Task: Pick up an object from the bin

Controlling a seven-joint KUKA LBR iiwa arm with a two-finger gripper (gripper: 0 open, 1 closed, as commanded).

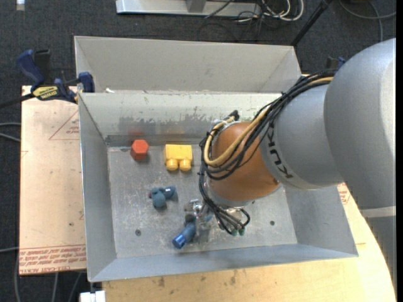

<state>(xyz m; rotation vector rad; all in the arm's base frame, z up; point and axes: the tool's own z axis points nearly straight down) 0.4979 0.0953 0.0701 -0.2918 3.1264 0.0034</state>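
Bin (126,187) holds 1 orange hex piece (140,148), 1 yellow block (178,156) and 2 blue bits, blue elbow (162,197) mid-floor and blue cylinder (184,237) front-centre just beside the gripper (201,222) (claw state: can't tell), on scuffed grey metal with dark carpet (75,11) around.

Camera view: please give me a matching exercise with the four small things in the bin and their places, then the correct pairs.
1. orange block
2. yellow block
3. dull blue piece
4. bright blue piece

A. beside the gripper, nearest the front wall
B. far left, by the back wall
C. mid-floor, left of the gripper
D. by the back wall, just right of the orange one

Pairs: 1-B, 2-D, 3-C, 4-A.
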